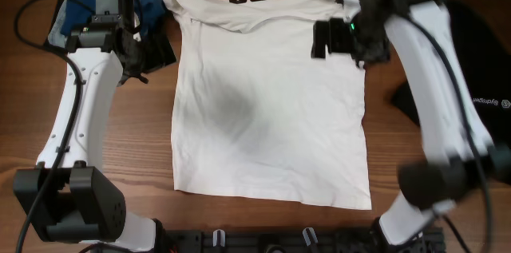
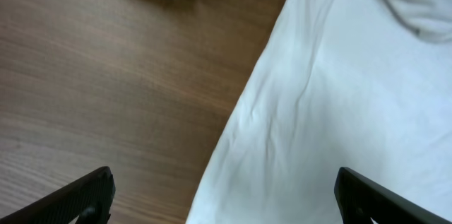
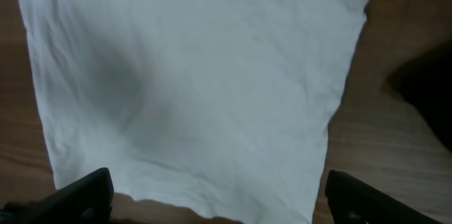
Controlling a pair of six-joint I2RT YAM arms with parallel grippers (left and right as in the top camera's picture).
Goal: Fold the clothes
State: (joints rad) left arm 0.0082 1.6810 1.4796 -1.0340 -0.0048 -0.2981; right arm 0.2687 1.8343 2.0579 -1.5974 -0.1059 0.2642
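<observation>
Poised with left gripper [image 2: 224, 185] and right gripper [image 3: 219, 185] both wide open near the far corners of the shirt [image 1: 267, 117], spread flat on the desk [image 1: 144, 149] hem nearest, probably for pinching and folding hemward.

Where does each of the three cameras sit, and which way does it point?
Overhead: fixed above the table, looking down on the white T-shirt; left arm and right arm show.
Left wrist: on the left arm, looking down at the shirt's side edge and bare wood; the open left gripper frames the bottom corners.
Right wrist: on the right arm, looking down on the shirt's body; the open right gripper frames the bottom corners.
Shared: all three see the T-shirt.
</observation>
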